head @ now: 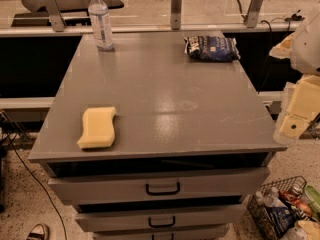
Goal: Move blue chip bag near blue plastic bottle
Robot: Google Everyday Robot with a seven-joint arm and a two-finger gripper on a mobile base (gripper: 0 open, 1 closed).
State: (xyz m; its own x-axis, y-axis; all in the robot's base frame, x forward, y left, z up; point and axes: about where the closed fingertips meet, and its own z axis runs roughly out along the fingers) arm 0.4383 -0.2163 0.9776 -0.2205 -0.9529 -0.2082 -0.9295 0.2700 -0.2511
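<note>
White lettering on blue chip bag: cannot be read. Label on blue plastic bottle: no legible print. No other text seen. Gripper at right edge, beside cabinet top.

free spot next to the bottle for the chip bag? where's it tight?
Bare grey cabinet top runs between the clear plastic bottle and the dark-blue chip bag, plus centre and front right of the yellow sponge. Only crowding: floor wire basket. Gripper hangs beyond the right edge.
</note>
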